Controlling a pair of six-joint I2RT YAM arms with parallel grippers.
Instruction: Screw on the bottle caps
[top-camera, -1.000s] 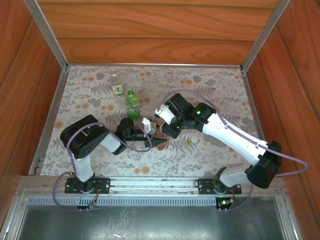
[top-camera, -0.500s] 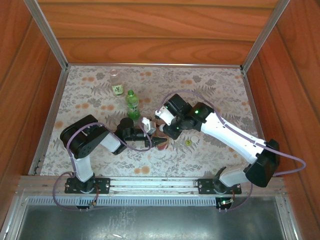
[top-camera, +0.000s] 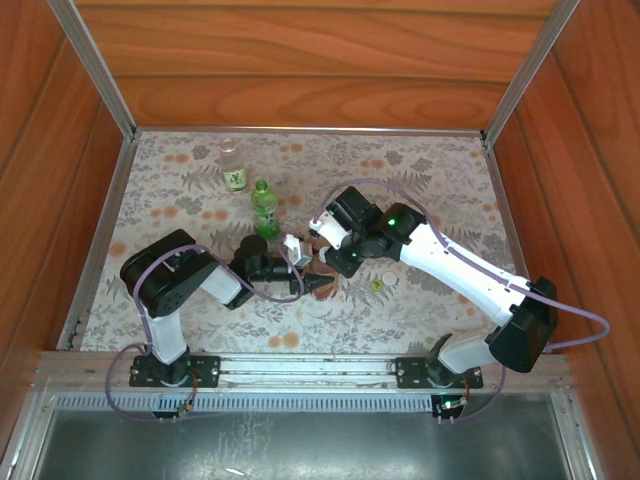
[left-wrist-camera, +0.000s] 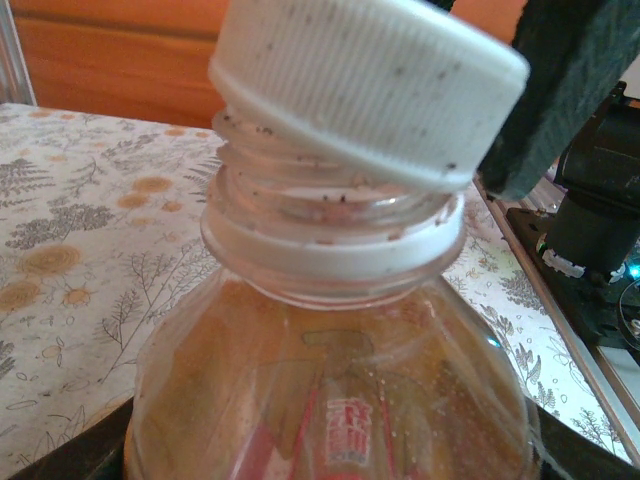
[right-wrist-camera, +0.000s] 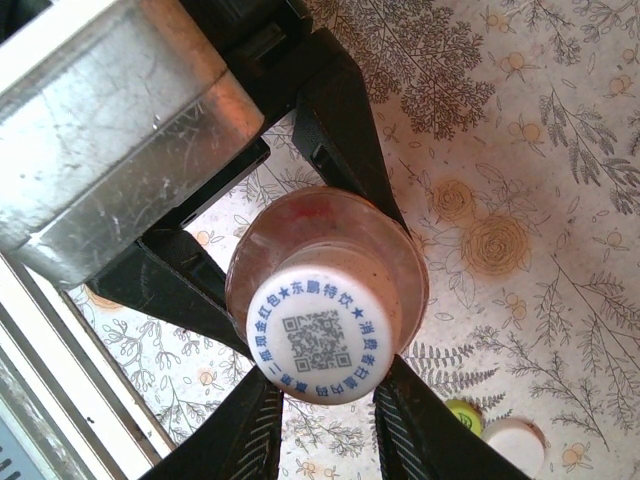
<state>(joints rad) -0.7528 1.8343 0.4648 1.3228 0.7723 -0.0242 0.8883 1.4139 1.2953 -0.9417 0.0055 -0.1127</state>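
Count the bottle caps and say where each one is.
3. One white cap sits tilted on the amber bottle, next to the right gripper; a yellow-green cap and a second white cap lie side by side on the table nearby. More could be hidden.

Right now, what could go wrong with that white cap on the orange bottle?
1. The white cap sits tilted on the threaded neck of the amber bottle, so turning it now could jam it on crooked.
2. The right gripper pinches the cap by its sides, so the cap might slip out.
3. The left gripper clamps the bottle, but the bottle might spin along with the cap.
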